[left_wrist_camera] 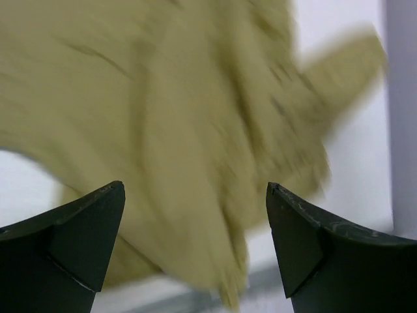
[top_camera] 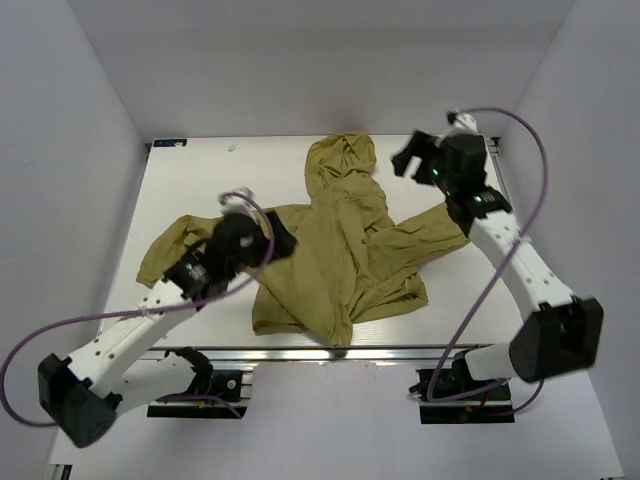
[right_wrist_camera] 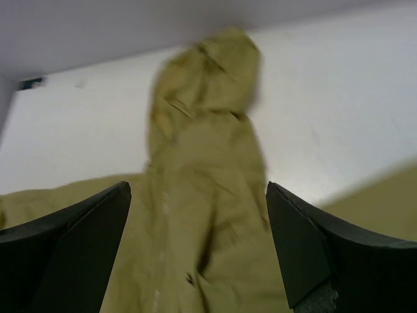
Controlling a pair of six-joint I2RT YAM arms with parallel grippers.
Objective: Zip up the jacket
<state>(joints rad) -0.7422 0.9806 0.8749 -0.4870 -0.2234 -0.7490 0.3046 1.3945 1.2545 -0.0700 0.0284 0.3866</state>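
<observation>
From above: the jacket (top_camera: 335, 250) lies crumpled mid-bench (top_camera: 200, 170), hood toward the far wall, sleeves flung left and right, hem at the near edge. The left hand (top_camera: 258, 222) hovers over the left sleeve, and the right hand (top_camera: 412, 158) is up by the far right corner. Both are spread wide, holding nothing.

Left wrist: blurred olive cloth, thin, soft and creased, under wide-open jaws. The risk, I'd say: a pinch here takes several layers, and a tug slides the hem off the edge.

Right wrist: rounded hood, limp folds, and a faint pale line that may be the zipper, too blurred to be sure. Misjudge it and the hand grabs plain fabric.
</observation>
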